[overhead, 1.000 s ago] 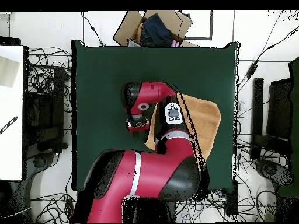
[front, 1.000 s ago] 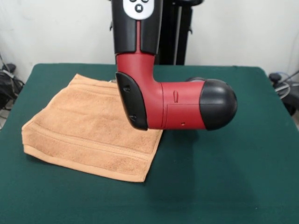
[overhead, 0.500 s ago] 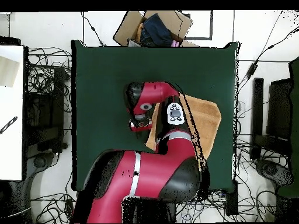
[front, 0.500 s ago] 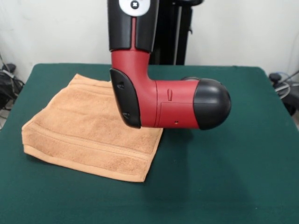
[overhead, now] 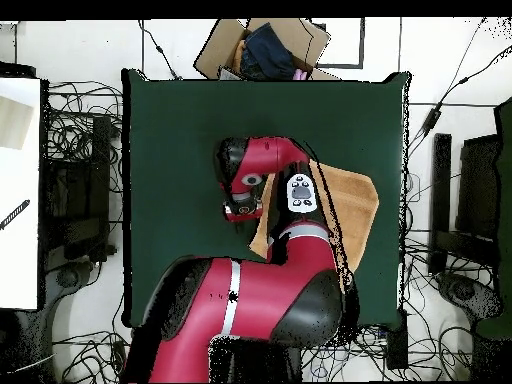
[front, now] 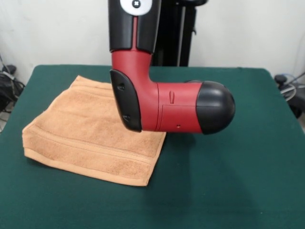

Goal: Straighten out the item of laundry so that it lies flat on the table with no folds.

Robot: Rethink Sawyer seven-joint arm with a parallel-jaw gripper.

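Front view, arm [front: 162,107] hides towel [front: 90,131] corner, end effector's grip state unreadable

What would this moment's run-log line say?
towel: folded, on table | arm: over towel's edge | end effector: not visible | task: not done

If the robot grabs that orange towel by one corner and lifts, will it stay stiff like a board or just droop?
The towel would probably droop: it looks like soft terry cloth, lying folded in layers on the table. It likely unfolds as it rises. Pushed instead, it would probably bunch up, since the felt-like top looks grippy.
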